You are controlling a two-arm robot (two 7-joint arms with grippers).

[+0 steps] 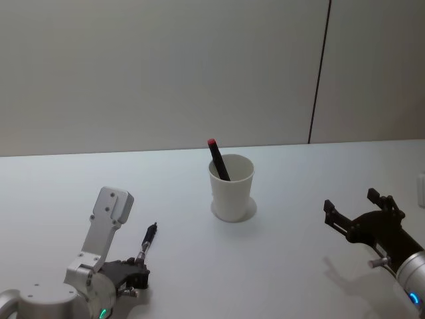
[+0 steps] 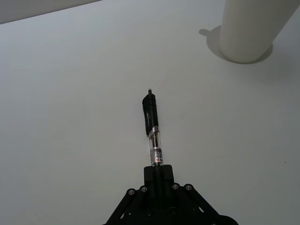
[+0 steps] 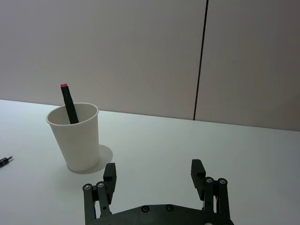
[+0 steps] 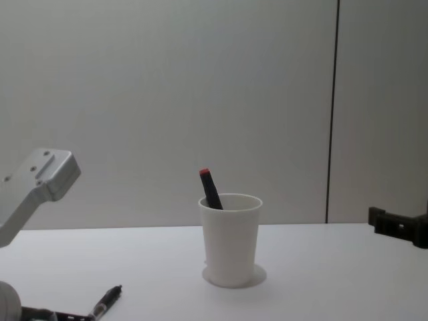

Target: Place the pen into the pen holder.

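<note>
The pen (image 1: pixel 148 243) was not in the cup (image 1: pixel 232 197) yet. It was low over the front left of the table (image 1: pixel 279 266), well apart from the cup, and its free end pointed toward the back of the table, to the left of the cup. I could not tell if the pen touched the table. The left gripper (image 1: pixel 138 264) had its fingers squeezed tight on one end of the pen. So the grabbing part looked done. The cup stood upright in the middle of the table. A black marker (image 1: pixel 216 158) with a red top was inside it and leaned on the rim. There looked to be room beside it for the pen. What was left, I think, was to lift the pen, carry it over the cup, tip it so one end points down, and let go. The right gripper (image 1: pixel 352 203) hung over the right side of the table with its fingers wide apart, holding nothing.
</note>
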